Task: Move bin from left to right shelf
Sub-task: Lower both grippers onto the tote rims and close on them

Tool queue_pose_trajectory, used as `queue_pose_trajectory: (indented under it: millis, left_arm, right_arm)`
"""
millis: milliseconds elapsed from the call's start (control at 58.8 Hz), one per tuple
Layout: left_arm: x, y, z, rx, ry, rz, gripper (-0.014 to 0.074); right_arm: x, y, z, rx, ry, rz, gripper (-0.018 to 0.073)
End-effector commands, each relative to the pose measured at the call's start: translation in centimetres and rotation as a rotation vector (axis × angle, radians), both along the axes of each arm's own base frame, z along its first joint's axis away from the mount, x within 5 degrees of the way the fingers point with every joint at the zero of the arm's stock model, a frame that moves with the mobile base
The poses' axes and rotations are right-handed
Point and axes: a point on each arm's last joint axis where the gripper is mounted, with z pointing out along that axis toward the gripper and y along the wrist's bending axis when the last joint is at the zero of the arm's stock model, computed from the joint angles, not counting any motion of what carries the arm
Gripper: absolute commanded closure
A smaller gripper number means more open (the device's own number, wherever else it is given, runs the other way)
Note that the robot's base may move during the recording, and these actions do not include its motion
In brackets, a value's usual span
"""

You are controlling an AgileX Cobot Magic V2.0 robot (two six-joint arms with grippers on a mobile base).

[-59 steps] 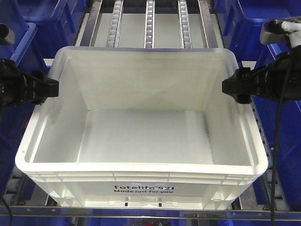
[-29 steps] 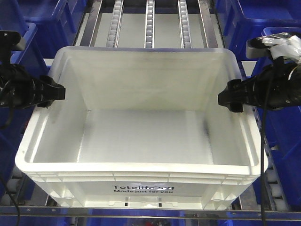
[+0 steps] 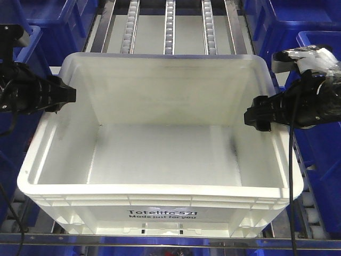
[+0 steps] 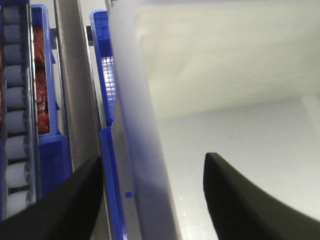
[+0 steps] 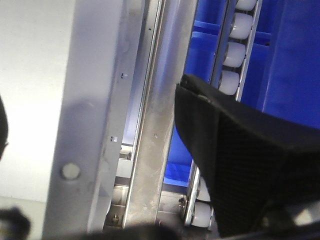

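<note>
Bin [image 3: 160, 192] rims sit within left end effector [image 3: 68, 95], right end effector [image 3: 253, 116].

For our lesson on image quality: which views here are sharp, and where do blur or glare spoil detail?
Front view: evenly lit and sharp, the print on the bin readable. Left wrist view: the bin's rim is soft with blur, the jaws dark unfocused shapes either side of it. Right wrist view: the bin wall washes out to white at left; the rollers are clear.
</note>
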Motion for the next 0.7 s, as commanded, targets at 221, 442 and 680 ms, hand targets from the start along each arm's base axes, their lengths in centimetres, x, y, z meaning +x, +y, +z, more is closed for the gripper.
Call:
queue_pose_trajectory:
  millis: [221, 442, 680]
  left_arm:
    - [0.0, -0.3, 1.8, -0.034, -0.068, 0.000, 0.0171]
    - [0.6, -0.5, 0.4, -0.023, 0.001, -0.007, 0.0171]
    - [0.8, -0.6, 0.2, -0.036, 0.016, -0.005, 0.0171]
  right_arm:
    - [0.2, 0.0, 2.0, 0.025, -0.099, -0.008, -0.0033]
    - [0.2, 0.0, 1.8, 0.022, -0.088, -0.007, -0.0033]
    - [0.2, 0.0, 1.7, 0.022, -0.086, -0.007, -0.0029]
